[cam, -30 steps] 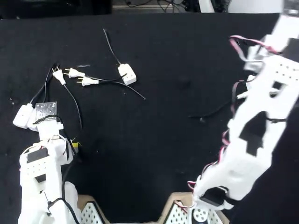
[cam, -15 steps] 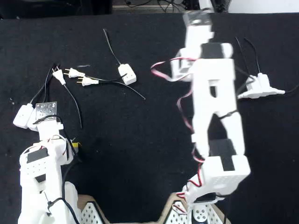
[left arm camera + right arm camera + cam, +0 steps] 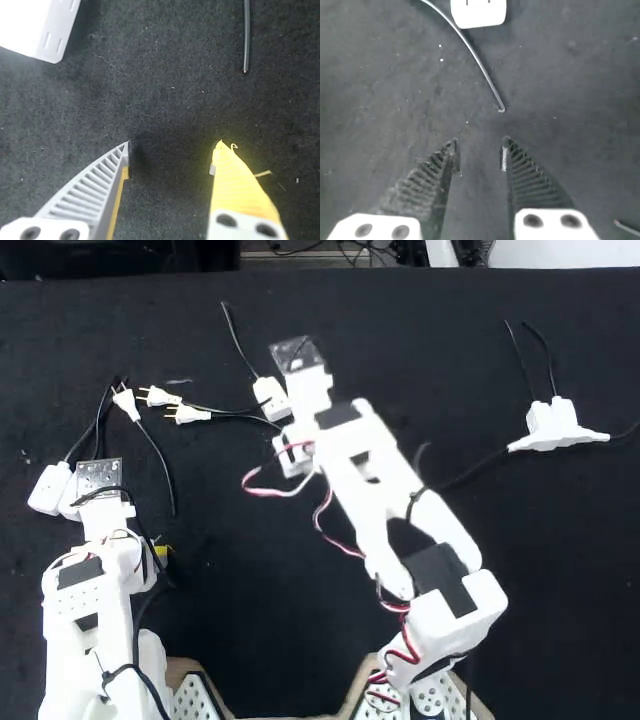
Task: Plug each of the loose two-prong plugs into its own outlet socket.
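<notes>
Three loose white two-prong plugs [image 3: 160, 397] lie on black cables at the table's far left. A single white socket [image 3: 272, 398] lies just to their right, and in the right wrist view this socket [image 3: 478, 11] is a little ahead of my right gripper [image 3: 478, 145], which is open and empty over the cloth. My right arm [image 3: 345, 455] stretches across the middle to that socket. The left gripper [image 3: 170, 150] is open and empty, with another white socket [image 3: 40, 25] close beside it, seen from above as the socket [image 3: 48, 488] at the left edge.
A thin black cable [image 3: 470, 55] ends just ahead of my right fingertips. A white socket block [image 3: 555, 425] with cables lies at the far right. A cable end [image 3: 246, 35] lies ahead of the left gripper. Black cloth [image 3: 220, 570] covers the table.
My right arm has swung from the far right across the table to the socket beside the loose plugs. The left arm has not moved.
</notes>
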Motion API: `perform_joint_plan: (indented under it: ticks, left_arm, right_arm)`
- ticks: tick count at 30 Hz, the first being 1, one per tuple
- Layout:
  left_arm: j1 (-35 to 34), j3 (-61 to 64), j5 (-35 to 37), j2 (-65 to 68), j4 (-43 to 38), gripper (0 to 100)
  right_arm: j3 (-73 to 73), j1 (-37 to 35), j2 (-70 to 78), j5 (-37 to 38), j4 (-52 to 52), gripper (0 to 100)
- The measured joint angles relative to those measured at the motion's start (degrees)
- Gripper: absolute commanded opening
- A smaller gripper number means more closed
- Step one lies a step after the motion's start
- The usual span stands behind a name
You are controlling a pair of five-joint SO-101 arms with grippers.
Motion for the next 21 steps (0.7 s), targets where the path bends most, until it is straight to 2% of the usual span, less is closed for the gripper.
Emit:
perform_joint_plan:
  ticks: [6, 17, 21]
  left_arm:
    - [0.0, 0.0, 0.0, 0.0, 0.0, 27]
    - [0.0, 0.0, 0.0, 0.0, 0.0, 27]
    - [0.0, 0.0, 0.0, 0.0, 0.0, 27]
  right_arm:
    - [4.0, -1.1, 0.0, 0.2, -6.9, 12.5]
    - [6.5, -1.2, -0.2, 0.2, -7.4, 12.6]
    - [10.0, -1.4, -4.8, 0.2, -7.4, 12.6]
